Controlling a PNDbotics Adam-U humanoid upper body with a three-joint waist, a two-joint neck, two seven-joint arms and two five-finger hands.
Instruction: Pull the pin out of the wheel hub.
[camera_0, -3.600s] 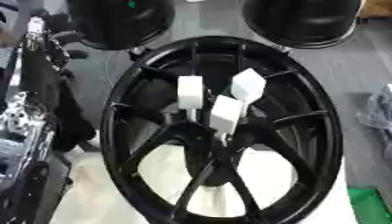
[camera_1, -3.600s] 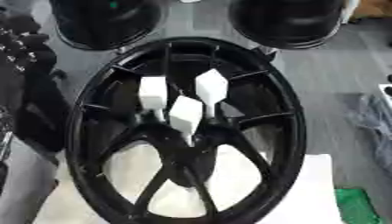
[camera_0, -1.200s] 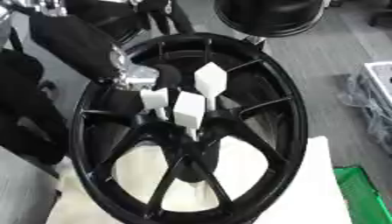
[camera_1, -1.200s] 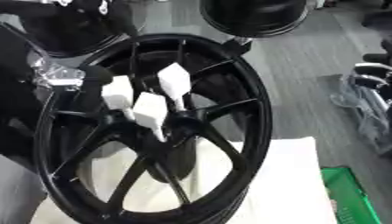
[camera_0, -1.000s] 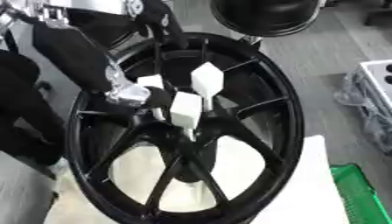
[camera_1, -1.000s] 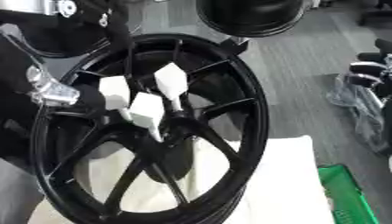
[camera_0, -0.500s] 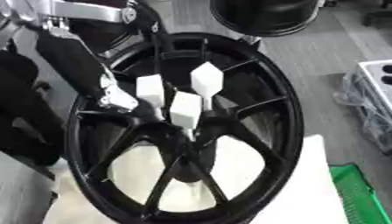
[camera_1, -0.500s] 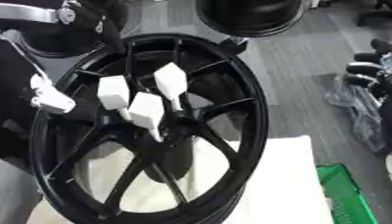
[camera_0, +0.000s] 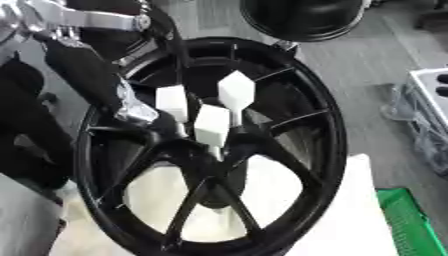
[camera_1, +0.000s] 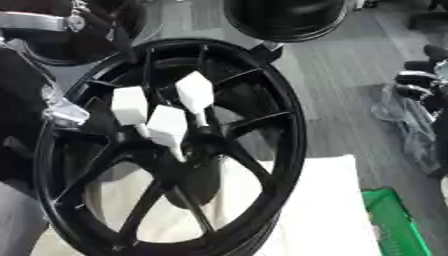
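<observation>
A large black spoked wheel hub (camera_0: 325, 125) lies on a white pad. Three white pins stand at its centre: a left one (camera_0: 171, 101), a middle one (camera_0: 211, 125) and a taller right one (camera_0: 235, 91). My left arm comes down from the upper left, black thumb with a silver joint near its tip. The thumb's tip (camera_0: 163, 122) is dark against the spokes, just below and beside the left pin. Whether it touches the pin is hidden. My right hand shows at the right edge of the right eye view.
Another black wheel (camera_0: 302, 17) stands behind the hub, and one more at the upper left behind my arm. A green crate (camera_0: 408, 220) sits at the lower right beside the white pad (camera_0: 354, 220). A grey basket (camera_0: 430, 105) and dark items (camera_1: 416, 80) lie on the floor to the right.
My left arm has swung in from the left edge and its thumb is now beside the left pin. All three pins stand as before. The camera has shifted slightly.
</observation>
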